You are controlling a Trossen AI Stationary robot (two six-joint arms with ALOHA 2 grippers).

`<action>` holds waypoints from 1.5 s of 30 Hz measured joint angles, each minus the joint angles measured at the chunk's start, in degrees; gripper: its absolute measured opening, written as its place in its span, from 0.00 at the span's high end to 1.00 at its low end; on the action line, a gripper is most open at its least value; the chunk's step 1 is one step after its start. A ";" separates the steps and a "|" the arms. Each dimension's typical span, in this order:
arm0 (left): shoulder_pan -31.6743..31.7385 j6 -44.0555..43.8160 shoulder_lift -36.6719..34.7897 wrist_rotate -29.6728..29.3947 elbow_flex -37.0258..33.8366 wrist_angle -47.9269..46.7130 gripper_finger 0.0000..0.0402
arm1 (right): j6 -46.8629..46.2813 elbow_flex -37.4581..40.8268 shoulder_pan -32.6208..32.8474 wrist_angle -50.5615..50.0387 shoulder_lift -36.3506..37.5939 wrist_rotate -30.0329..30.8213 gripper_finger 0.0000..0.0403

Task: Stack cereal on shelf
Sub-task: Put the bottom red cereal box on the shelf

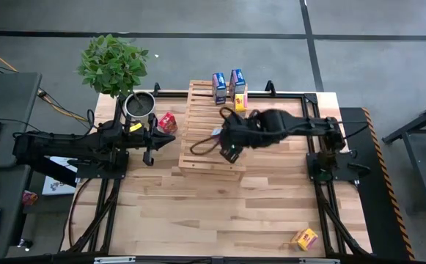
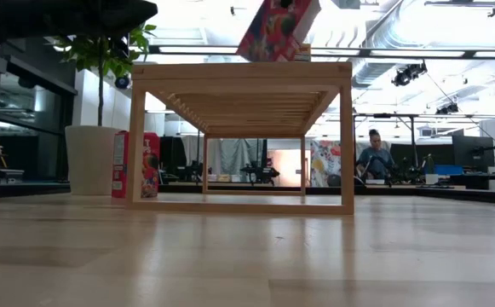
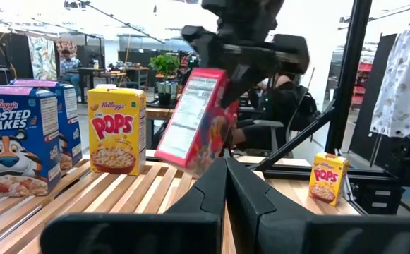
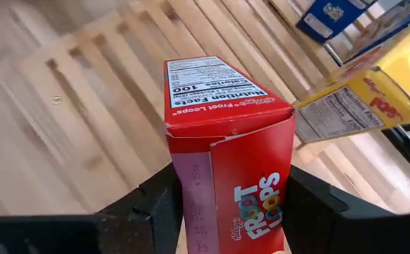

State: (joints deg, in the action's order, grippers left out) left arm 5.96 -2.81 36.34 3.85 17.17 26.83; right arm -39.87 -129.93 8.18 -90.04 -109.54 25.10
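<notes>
Right pincer (image 4: 229,204) clamps red box (image 4: 229,134), tilted over shelf (image 1: 202,125) mid-frame: may topple on release; left pincer (image 3: 226,176) narrow.

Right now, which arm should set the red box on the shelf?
Right. The right gripper already holds the red Froot Loops box, tilted, over the shelf. The left gripper sits beside the shelf, holding nothing.

You look straight down from overhead and level along the table (image 2: 247,256); both wrist cameras sit close, sharing the shelf (image 1: 207,139) and Froot Loops box (image 4: 229,162).
</notes>
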 joint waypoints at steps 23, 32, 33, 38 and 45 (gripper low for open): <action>0.00 -1.03 0.02 0.01 0.00 0.12 1.00 | -4.08 24.07 -1.83 3.79 21.19 -2.21 0.54; 0.00 -1.02 0.02 0.01 0.00 0.09 1.00 | -1.10 23.89 -2.94 5.19 18.93 -4.30 0.54; 0.00 -0.95 0.02 0.01 0.00 0.10 1.00 | -1.29 23.89 -3.16 5.24 18.90 -4.02 0.54; 0.00 -0.09 0.01 0.01 0.00 0.11 1.00 | -1.01 23.93 -4.91 7.64 18.34 -4.23 0.54; 0.00 -0.06 0.01 0.01 0.00 0.10 1.00 | -1.26 23.93 -6.48 8.41 18.39 -4.63 0.54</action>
State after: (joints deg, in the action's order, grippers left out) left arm 5.96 -2.87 36.34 3.86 17.17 26.93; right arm -41.13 -106.00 1.69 -81.62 -91.15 20.47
